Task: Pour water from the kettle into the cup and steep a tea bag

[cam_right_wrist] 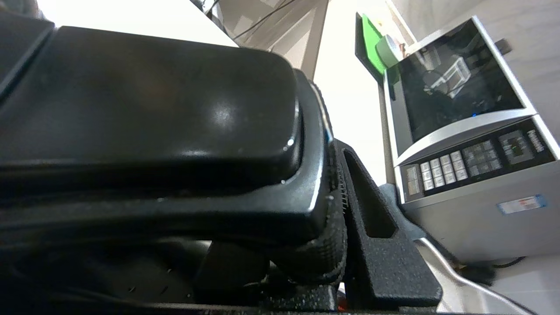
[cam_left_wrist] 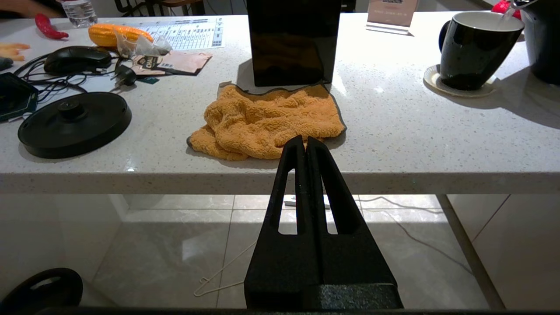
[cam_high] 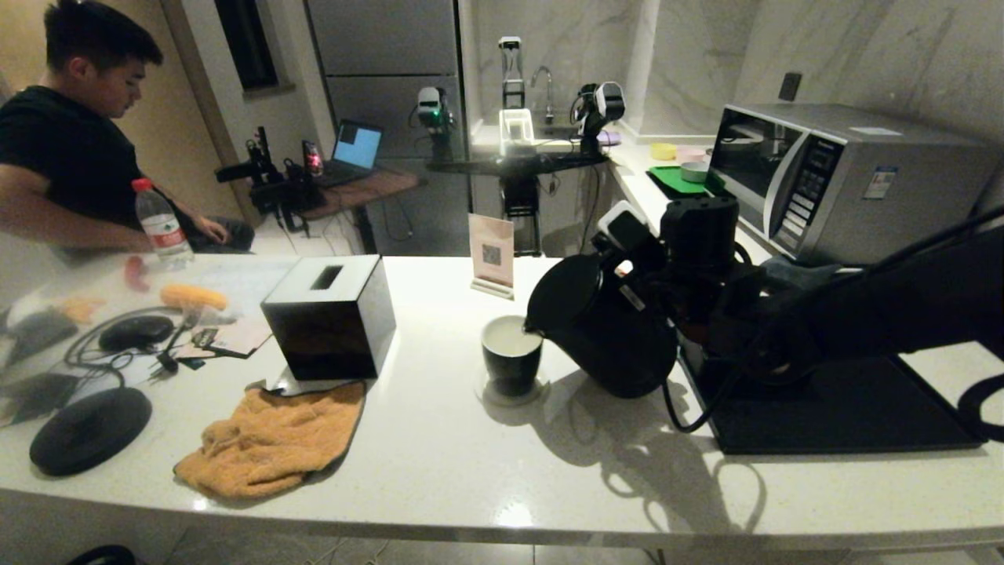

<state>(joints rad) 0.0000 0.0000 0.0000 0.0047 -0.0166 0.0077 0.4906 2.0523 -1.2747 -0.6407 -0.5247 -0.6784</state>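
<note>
The matte black kettle (cam_high: pixel 612 329) hangs tilted to the left with its spout over the rim of the cup (cam_high: pixel 511 357). My right gripper (cam_high: pixel 657 276) is shut on its loop handle; in the right wrist view the handle (cam_right_wrist: pixel 153 109) fills the picture beside one of the fingers (cam_right_wrist: pixel 367 205). The cup (cam_left_wrist: pixel 474 48), black outside and white inside, stands on a pale coaster, and a thin stream of water (cam_left_wrist: pixel 507 13) falls into it. A small pale pyramid pouch, the tea bag (cam_left_wrist: pixel 140 43), lies among the clutter at far left. My left gripper (cam_left_wrist: pixel 305 139) is shut and empty, low before the counter's front edge.
A black square box (cam_high: pixel 329 314) stands left of the cup with an orange towel (cam_high: pixel 274 439) in front of it. The round kettle base (cam_high: pixel 90 428), a mouse and cables lie at left. A black mat (cam_high: pixel 839 408) and a microwave (cam_high: pixel 847 180) are at right. A person sits at far left.
</note>
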